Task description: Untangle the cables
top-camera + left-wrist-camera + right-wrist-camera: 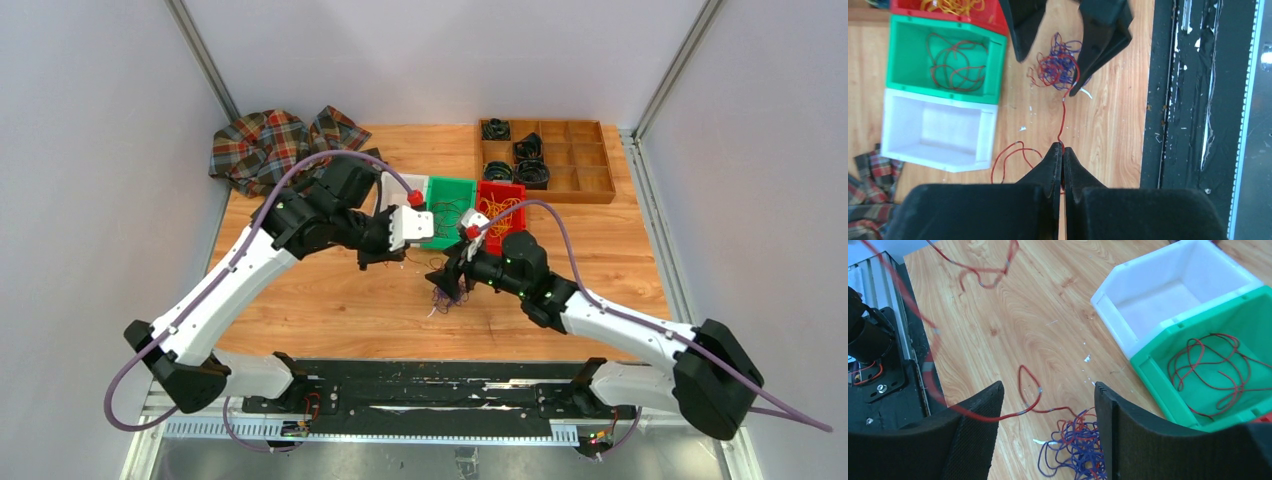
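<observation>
A small tangle of purple and red wires [1058, 67] lies on the wooden table; it also shows in the right wrist view [1078, 450] and the top view [440, 298]. My right gripper [1048, 390] is open, its fingers [1103, 40] standing on either side of the tangle, not closed on it. My left gripper [1062, 147] is shut on a red wire [1064, 112] that runs slack out of the tangle; a loose loop of it [1008, 157] hangs in the air. In the top view the left gripper [383, 258] is left of the right gripper [447, 283].
A green bin [993, 70] holds red wires, a white bin [988, 132] is empty, and a red bin [500, 205] holds yellow wires. A wooden tray [590, 160] with black coiled cords stands at the back right, a plaid cloth [280, 145] at the back left. A black rail [1188, 100] runs along the near edge.
</observation>
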Available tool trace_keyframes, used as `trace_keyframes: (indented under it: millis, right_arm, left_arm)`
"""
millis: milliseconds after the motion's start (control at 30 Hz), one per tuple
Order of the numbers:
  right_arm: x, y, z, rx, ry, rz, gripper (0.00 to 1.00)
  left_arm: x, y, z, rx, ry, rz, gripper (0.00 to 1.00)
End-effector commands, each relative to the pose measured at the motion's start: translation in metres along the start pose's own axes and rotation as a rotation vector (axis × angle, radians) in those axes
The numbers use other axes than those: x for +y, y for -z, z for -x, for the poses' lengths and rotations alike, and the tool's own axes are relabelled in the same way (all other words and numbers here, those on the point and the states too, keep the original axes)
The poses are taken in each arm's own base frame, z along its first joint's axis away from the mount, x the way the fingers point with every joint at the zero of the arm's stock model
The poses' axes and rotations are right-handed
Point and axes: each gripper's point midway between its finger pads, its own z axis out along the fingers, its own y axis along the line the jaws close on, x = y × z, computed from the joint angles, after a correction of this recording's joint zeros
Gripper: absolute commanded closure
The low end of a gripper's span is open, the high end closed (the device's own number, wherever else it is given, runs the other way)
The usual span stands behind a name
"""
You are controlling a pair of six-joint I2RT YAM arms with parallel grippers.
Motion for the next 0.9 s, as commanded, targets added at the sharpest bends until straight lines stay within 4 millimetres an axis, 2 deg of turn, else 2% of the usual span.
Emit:
trace_keyframes:
  millis: [0,133,233,367,467,700,800,867]
  right_arm:
    - [0.009,-0.025,0.016,-0.046,-0.008,0.047,0.35]
    - [-0.006,-0.044,0.006,-0.043,-0.025,-0.018,0.41]
    - [-0.013,-0.051,-0.006,-0.047,-0.048,-0.057,0.47]
    - [-0.016,-0.055,-0.030,-0.031,-0.097,-0.070,0.56]
    - [-0.017,-0.058,-0.056,0.007,-0.143,-0.085,0.60]
    - [-0.014,-0.050,-0.108,0.067,-0.210,-0.131,0.65]
    - [-0.008,-0.046,-0.124,0.096,-0.223,-0.130,0.65]
    - [-0.003,-0.042,-0.129,0.109,-0.232,-0.127,0.65]
  left_arm:
    - [0.000,0.028,0.029,-0.077,-0.018,0.051,1.00]
    - [-0.002,0.046,0.044,-0.110,-0.026,0.066,1.00]
    - [-0.001,0.061,0.052,-0.124,-0.047,0.098,1.00]
    - [0.004,0.090,0.069,-0.168,-0.092,0.184,1.00]
    - [0.012,0.114,0.088,-0.215,-0.121,0.259,1.00]
    - [0.035,0.177,0.132,-0.315,-0.171,0.476,1.00]
    - [0.036,0.192,0.143,-0.352,-0.182,0.508,1.00]
    - [0.035,0.193,0.145,-0.360,-0.180,0.507,0.99]
